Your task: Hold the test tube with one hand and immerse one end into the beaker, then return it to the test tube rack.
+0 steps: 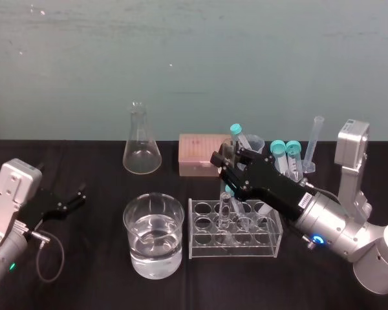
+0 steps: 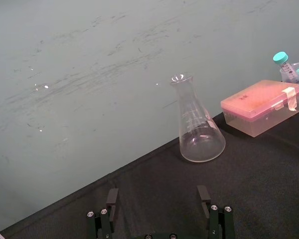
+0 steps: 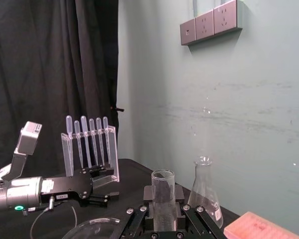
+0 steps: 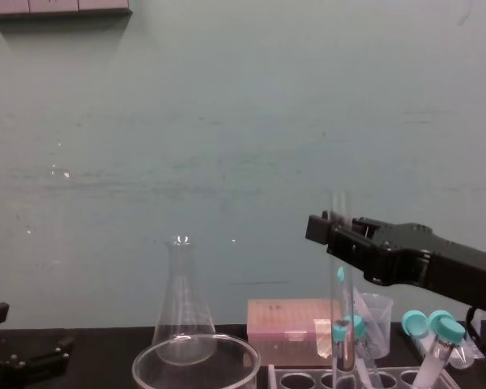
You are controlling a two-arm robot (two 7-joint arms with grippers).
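Head view puts my right gripper over the test tube rack, the arm reaching in from about 4 o'clock. Its black fingers are pinched onto the upper part of the test tube. The tube stands upright with its lower end hanging over one of the rack's left-hand holes.

In the chest view the tube is straight up and down, and its open mouth rises above my fingers. In the right wrist view my fingers sit on either side of the glass, tight against it, just below the mouth.

The beaker sits just beside the rack at 9 o'clock, apart from the tube, with water filling its lower half. A conical flask stands at 12 o'clock from the beaker, and a pink box lies at 12 o'clock from the rack. Teal-capped tubes and a narrow graduated cylinder stand behind the rack at about 1 and 2 o'clock.

My left gripper is parked low over the black table, at 9 o'clock from the beaker and well apart from it. Its fingers are spread wide.
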